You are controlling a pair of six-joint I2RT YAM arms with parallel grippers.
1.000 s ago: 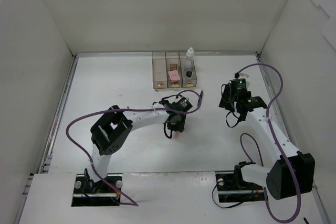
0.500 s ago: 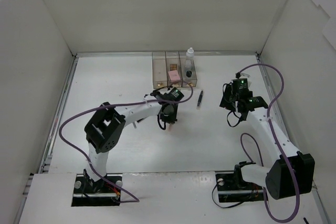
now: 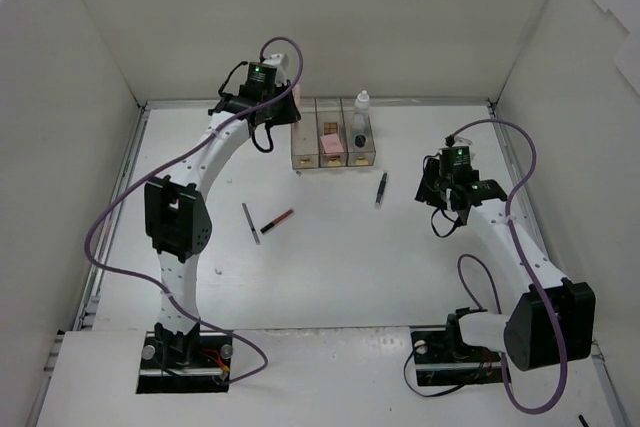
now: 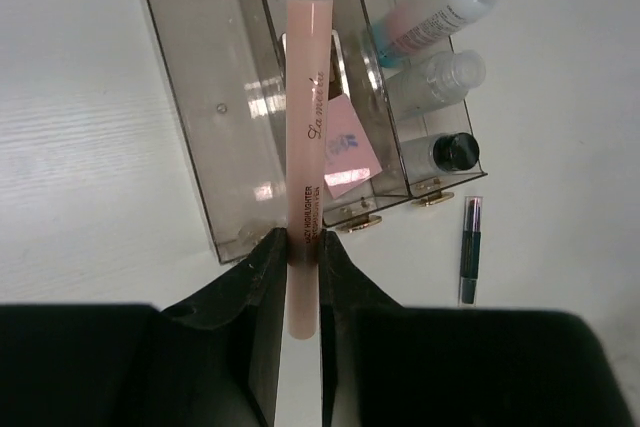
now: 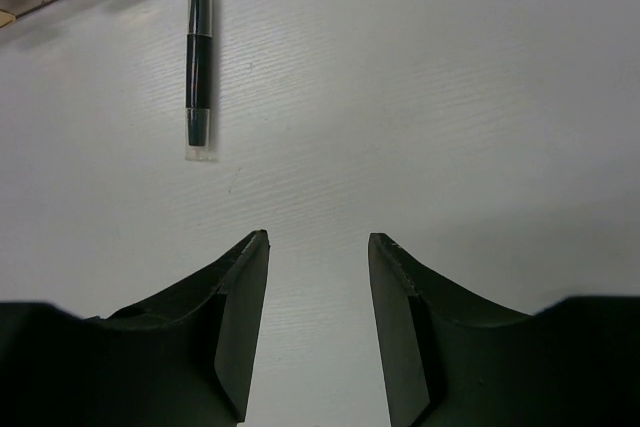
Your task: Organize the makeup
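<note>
White walls stand around a white table (image 3: 330, 277), and two robot arms reach over it. One clear box (image 3: 333, 134) with three parts sits at the 12 o'clock side of the table. The left gripper (image 4: 303, 247) is up by this box, and its two fingers are squeezed tight on one pink stick (image 4: 305, 147). They pinch the stick at its near end. In the left wrist view the stick's long side runs from 6 o'clock up to 12 o'clock, and its far tip points at the box, across the wall between the left part and the middle part. How high it is over the box, I cannot tell. One pink square pad (image 4: 345, 147) lies in the middle part. One white-blue bottle (image 4: 440, 7) and one black-capped vial (image 4: 455, 150) are in the right part. Three pencils lie flat on the table. One dark pencil (image 3: 381, 189) is at 5 o'clock from the box, with its long side running near 12 to 6. One red pencil (image 3: 277, 219) and one grey pencil (image 3: 250, 223) lie near each other at 7 o'clock from the box. The red one runs from 2 to 8, the grey one from 11 to 5. The right gripper (image 5: 318, 247) is at 3 o'clock from the dark pencil, with its fingers apart and nothing between them.
</note>
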